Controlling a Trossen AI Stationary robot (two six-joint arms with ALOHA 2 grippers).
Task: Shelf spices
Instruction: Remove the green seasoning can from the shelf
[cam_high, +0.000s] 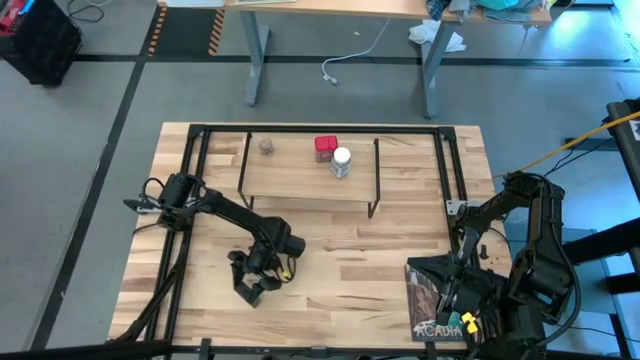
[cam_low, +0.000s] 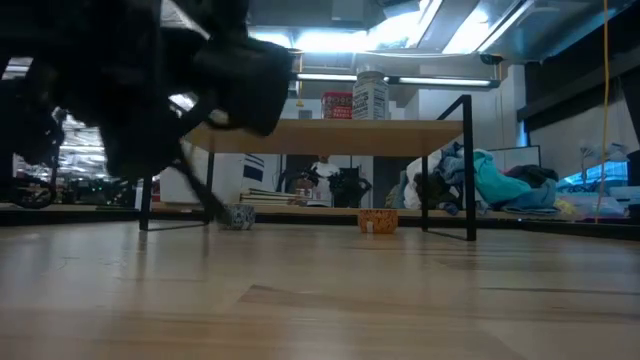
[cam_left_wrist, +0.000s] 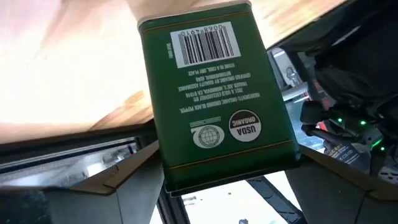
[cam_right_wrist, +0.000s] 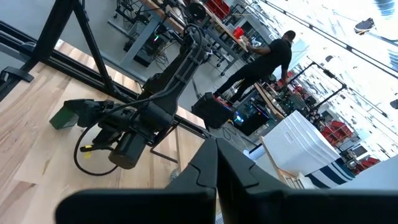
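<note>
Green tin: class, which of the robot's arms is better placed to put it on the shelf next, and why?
Left. The left gripper already grips the green tin over the table in front of the shelf. The right gripper is shut and empty at the table's right edge.

Light-wood table (cam_high: 380, 250) bearing a low shelf (cam_high: 300, 180) on black wire legs near its far edge. On the shelf top: a tiny round jar (cam_high: 267, 147) to the left, and a red square tin (cam_high: 324, 148) just beside a white-capped clear jar (cam_high: 341, 162). A dark printed booklet (cam_high: 432, 300) lies at the table's near right corner.
</note>
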